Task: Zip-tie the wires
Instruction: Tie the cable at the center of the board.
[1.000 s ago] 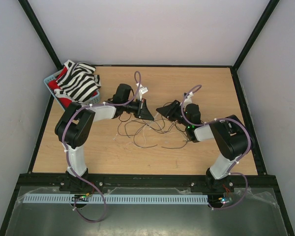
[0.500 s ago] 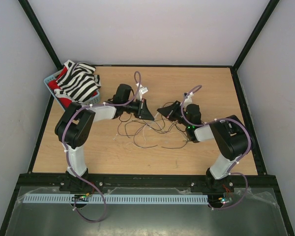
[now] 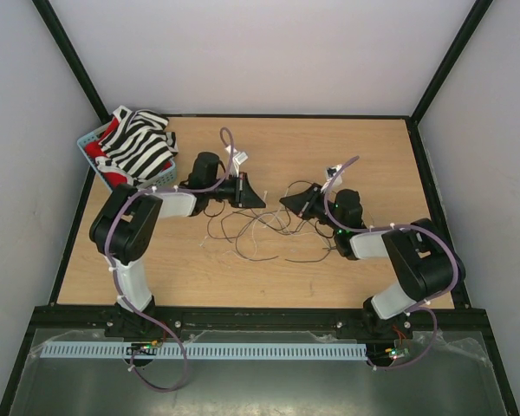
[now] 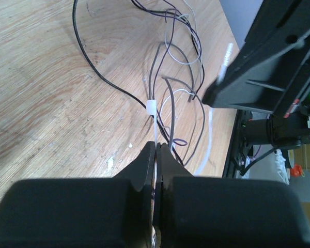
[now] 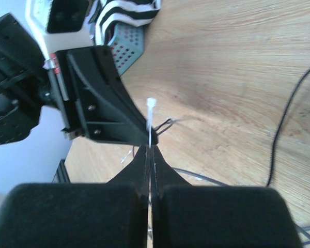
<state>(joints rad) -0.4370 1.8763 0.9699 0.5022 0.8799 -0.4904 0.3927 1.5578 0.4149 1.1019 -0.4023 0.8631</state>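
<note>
White zip ties [image 4: 154, 121] clamped in left gripper [image 4: 156, 146], right gripper [image 5: 150, 149]; wires [image 4: 154, 67] beside

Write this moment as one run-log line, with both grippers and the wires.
left gripper: shut on zip tie | right gripper: shut on white strip | wires: loose on table

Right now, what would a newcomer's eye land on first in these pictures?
The left gripper and right gripper stand nearly tip to tip in the middle of the table, over a loose tangle of thin wires. Close up, the left fingers are shut on a white zip tie with its head among the wires, and the right pinches a thin white strip. At the far left corner, a zebra-striped cloth heaps out of a blue basket.
</note>
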